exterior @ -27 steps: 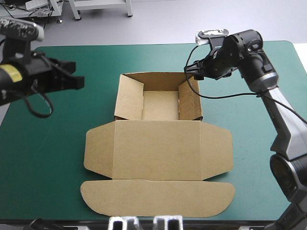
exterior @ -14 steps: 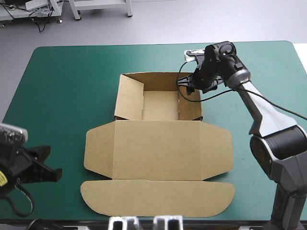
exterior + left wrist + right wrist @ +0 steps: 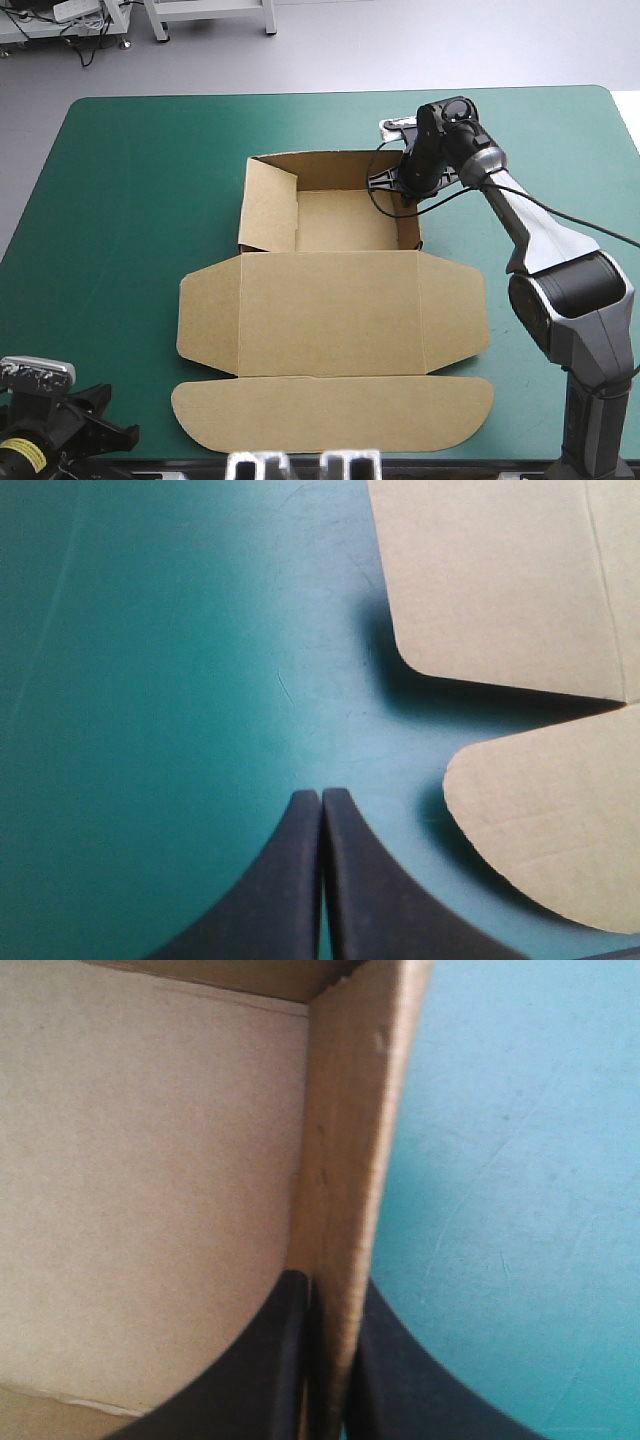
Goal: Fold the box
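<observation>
My right gripper (image 3: 404, 188) is pinched on the right wall of the box (image 3: 330, 300) mid-frame on the table (image 3: 120, 200), left gripper (image 3: 62, 432) clenched empty at lower left: light, stiff board, I reckon, best held by wall edges.

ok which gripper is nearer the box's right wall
Right. The right gripper is shut on the right wall, a finger on each side. The left gripper sits at the table's near-left corner, beside the lid flap.

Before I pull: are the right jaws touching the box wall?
Touching. The right wrist view shows the jaws straddling the box wall, one pressed on each face.
</observation>
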Robot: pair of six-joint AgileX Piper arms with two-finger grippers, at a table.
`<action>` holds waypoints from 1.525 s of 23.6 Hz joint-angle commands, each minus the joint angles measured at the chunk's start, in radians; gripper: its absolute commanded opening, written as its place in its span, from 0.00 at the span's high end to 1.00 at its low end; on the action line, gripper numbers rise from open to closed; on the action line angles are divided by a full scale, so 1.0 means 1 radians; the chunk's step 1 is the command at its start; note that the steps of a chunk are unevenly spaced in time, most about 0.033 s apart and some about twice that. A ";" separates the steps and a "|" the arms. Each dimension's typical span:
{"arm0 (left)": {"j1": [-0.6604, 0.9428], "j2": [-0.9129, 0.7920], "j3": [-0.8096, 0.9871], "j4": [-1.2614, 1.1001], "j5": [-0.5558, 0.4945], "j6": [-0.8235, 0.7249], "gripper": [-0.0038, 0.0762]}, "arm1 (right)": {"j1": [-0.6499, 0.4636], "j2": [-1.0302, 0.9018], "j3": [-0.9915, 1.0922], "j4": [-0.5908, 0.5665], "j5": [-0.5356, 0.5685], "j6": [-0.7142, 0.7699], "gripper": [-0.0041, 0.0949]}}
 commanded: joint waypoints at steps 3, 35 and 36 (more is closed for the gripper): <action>-0.004 -0.083 0.033 -0.002 -0.059 -0.049 0.96 | -0.014 -0.079 -0.025 -0.067 0.012 -0.006 0.98; -0.004 -0.090 0.025 0.028 -0.228 0.158 0.96 | -0.927 -0.410 -0.070 0.295 0.013 -0.306 0.57; -0.004 -0.090 0.025 0.028 -0.230 0.158 0.96 | -0.927 -0.447 -0.065 0.310 0.013 -0.306 0.60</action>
